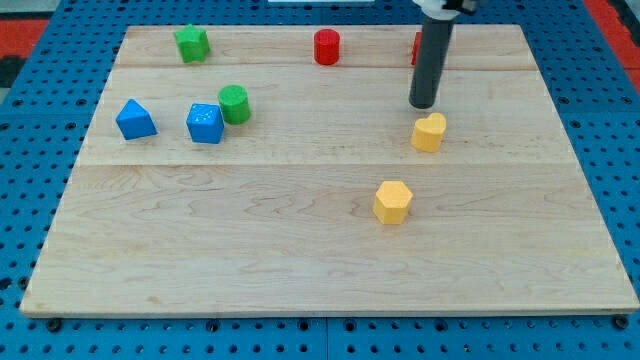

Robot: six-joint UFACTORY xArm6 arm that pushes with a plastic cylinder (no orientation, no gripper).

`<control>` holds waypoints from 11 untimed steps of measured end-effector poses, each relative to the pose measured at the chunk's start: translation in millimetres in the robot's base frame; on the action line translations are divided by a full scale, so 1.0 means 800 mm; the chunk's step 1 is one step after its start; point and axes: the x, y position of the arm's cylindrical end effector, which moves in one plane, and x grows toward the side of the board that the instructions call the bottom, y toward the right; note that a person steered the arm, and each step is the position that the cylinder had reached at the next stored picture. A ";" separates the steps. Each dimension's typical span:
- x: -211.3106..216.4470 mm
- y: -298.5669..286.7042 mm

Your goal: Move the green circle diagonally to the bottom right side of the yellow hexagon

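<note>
Just above yellow heart (429,131) my tip (424,105); no jaws, state untellable; green circle (234,104) far left of yellow hexagon (393,202).

Light: bright and even on my feed, from overhead.
Shadows: short and soft under each block; my tip (424,104) casts a small one.
Glare: pale sheen along the board's (300,270) top edge.
Focus: sharp, slight softness at corners.

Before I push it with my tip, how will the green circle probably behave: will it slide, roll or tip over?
The green circle stands upright on a flat end, so it should slide rather than roll. It looks short and wide, so tipping seems unlikely. It touches the blue cube, which may move along. My tip is far toward the view's right.
</note>
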 end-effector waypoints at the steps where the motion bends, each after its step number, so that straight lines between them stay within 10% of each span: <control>1: 0.002 0.001; 3: 0.003 0.018; 6: -0.058 -0.301; 11: 0.000 -0.318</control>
